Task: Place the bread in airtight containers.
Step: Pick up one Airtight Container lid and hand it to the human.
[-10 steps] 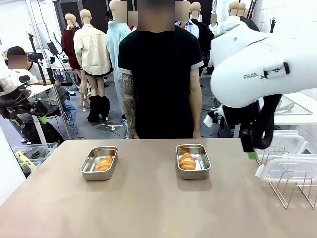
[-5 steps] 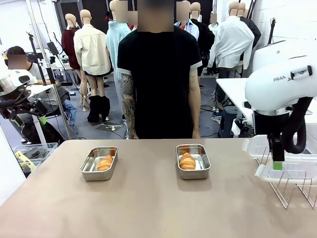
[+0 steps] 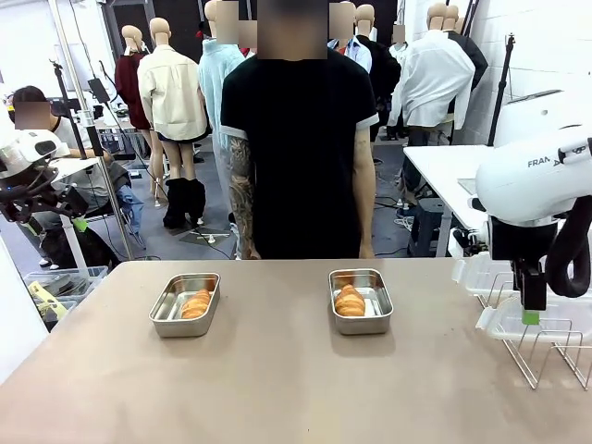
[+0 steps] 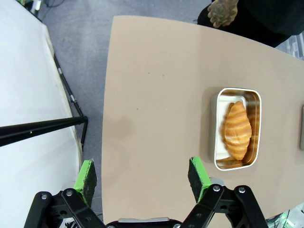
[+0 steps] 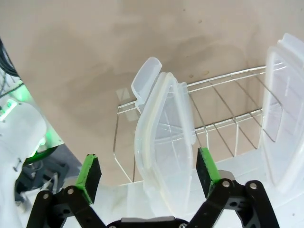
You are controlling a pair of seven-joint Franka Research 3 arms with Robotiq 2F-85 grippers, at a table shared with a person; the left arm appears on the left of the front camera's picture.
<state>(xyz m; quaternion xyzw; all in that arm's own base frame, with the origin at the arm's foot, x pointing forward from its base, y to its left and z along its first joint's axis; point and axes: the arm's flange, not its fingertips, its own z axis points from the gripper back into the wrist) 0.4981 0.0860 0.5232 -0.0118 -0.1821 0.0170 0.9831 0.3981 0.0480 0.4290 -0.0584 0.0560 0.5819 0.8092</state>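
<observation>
Table [image 3: 277, 388]: croissants [image 3: 195, 303] [image 3: 349, 300] in tins [image 3: 159, 314] [image 3: 381, 320]; left end effector [image 4: 141, 167] released; right end effector [image 5: 147, 164] released, over racked lid [image 5: 164, 118].

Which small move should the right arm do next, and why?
Probably lower the right gripper and close it on the clear lid standing in the wire rack. Its open jaws hang over that lid, and both croissants already lie in their tins, uncovered.
</observation>
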